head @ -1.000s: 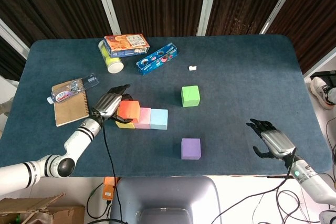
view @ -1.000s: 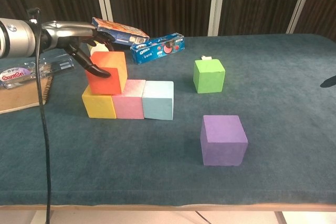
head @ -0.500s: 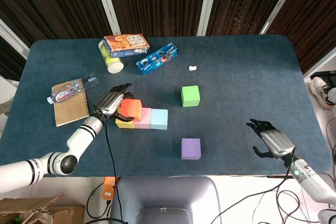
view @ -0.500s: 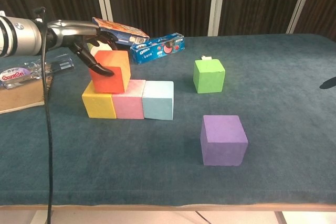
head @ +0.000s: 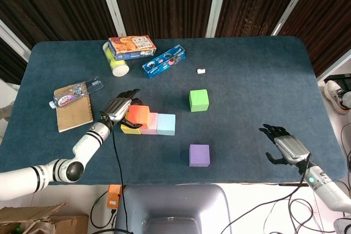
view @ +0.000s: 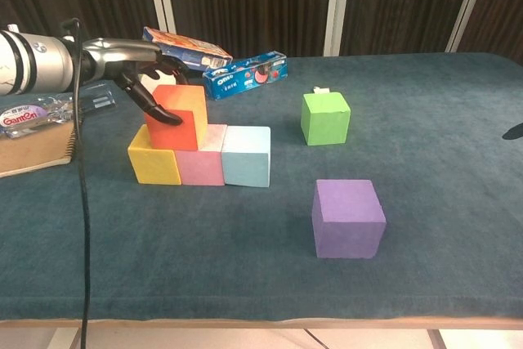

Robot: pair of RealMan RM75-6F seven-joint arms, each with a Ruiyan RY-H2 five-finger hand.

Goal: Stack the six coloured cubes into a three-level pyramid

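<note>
Table (head: 252, 69): dark blue cloth. Base row is laid: yellow cube (view: 153, 163), pink cube (view: 201, 164), light blue cube (view: 246, 156), touching side by side.

Left hand (view: 139, 67) clamps the orange cube (view: 179, 117) from the left, fingers wrapped over its near-left face. The cube sits on top of the row, straddling the yellow–pink seam, seemingly a touch nearer yellow.

Our judgement: the second level is being started. To do it well, we centre the orange cube on that seam, square its faces to the row, settle it flat, then spread the fingers outward without dragging. We would lift straight up; a sideways exit could nudge the yellow cube.

Purple cube (view: 348, 217) sits near the front edge, green cube (view: 325, 118) further back; both loose and well apart from the row.

Right hand (head: 285, 145) hovers at the near right, fingers apart, holding nothing; well placed for the purple cube.
</note>
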